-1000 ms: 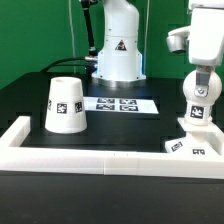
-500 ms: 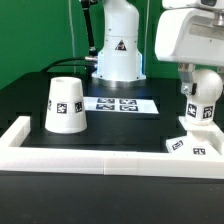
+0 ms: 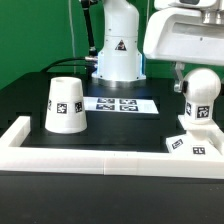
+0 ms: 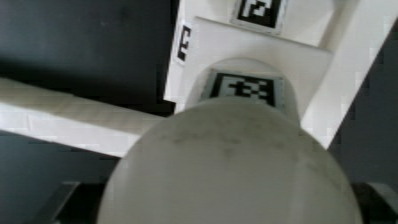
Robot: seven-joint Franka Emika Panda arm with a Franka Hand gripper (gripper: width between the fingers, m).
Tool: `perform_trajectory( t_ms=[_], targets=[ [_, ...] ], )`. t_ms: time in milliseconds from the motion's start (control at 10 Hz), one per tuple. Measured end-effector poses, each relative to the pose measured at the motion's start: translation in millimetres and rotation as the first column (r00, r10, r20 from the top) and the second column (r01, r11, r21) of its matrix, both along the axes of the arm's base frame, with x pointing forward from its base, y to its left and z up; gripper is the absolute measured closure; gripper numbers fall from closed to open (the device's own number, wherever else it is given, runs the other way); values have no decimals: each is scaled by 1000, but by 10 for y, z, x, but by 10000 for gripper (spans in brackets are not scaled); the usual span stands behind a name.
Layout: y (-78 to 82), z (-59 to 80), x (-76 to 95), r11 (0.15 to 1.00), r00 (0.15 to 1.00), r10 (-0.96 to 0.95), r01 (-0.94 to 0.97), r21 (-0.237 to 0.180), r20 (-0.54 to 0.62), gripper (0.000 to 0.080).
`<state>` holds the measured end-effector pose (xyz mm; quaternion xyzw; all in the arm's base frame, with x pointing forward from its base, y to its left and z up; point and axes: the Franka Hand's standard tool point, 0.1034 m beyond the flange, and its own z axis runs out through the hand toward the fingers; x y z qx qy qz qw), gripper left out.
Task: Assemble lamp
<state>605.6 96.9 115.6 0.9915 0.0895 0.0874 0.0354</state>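
The bulb [image 3: 201, 100] stands on the square base [image 3: 187, 147] at the exterior view's right, close to the white front rail [image 3: 90, 160]. The tool [image 4: 226, 202] straddles the bulb, a finger on either side; I cannot tell if it squeezes. The shade [image 3: 65, 105] sits wide end down on the worktop [image 3: 120, 125], well apart.

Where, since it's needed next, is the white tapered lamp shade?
The white tapered shade stands at the exterior view's left on the black table, beside the marker board.
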Motion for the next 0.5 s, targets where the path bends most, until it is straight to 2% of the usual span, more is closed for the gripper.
perform_trajectory(
  t_ms=[100, 200, 500],
  targets=[
    [-3, 1, -3, 998, 998, -67, 67, 13, 3, 220],
    [-16, -5, -24, 976, 976, -216, 215, 40, 3, 220],
    [22, -45, -84, 865, 870, -494, 493, 90, -17, 220]
  ],
)
